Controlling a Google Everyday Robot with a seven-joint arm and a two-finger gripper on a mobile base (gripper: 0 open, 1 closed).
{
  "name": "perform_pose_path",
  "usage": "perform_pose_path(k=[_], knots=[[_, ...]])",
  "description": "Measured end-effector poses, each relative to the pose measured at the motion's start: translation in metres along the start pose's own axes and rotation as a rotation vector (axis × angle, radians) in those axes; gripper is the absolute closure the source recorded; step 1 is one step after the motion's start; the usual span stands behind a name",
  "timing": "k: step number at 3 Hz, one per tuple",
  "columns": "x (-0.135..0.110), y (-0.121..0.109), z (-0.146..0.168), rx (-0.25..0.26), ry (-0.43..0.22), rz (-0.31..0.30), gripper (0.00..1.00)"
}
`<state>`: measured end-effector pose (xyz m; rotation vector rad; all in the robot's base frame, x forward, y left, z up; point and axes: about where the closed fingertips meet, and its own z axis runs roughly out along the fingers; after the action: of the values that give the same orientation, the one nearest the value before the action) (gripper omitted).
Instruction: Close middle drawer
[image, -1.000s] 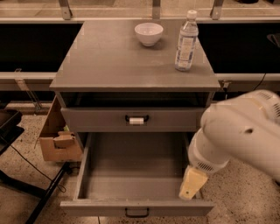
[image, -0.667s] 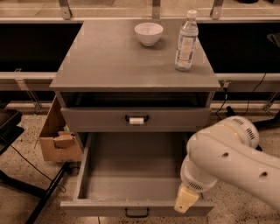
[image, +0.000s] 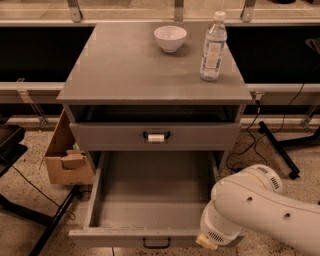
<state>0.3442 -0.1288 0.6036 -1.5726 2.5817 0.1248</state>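
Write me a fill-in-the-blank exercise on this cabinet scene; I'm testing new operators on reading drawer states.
1. The middle drawer is ____, not closed.
2. The gripper sits at that drawer's front ____ corner, as the camera sees it.
3. The drawer above, bearing a white tag, is ____.
4. On the cabinet top, the water bottle stands beside a ____ bowl.
Missing words: open; right; closed; white.

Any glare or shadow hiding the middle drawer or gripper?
Camera view: dim warm light, faint sheen on the cabinet top, no harsh glare; the open middle drawer is shaded inside yet readable; the gripper sits lit at its front right corner.
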Motion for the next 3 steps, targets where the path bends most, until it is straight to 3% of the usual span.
perform_pose_path(k=[1, 2, 3], knots=[[0.0, 0.003, 0.004, -0.013, -0.008, 0.01, 0.96], [0.0, 0.003, 0.004, -0.013, -0.008, 0.01, 1.0], [0.003, 0.011, 0.04, -0.049, 0.027, 0.022, 1.0]])
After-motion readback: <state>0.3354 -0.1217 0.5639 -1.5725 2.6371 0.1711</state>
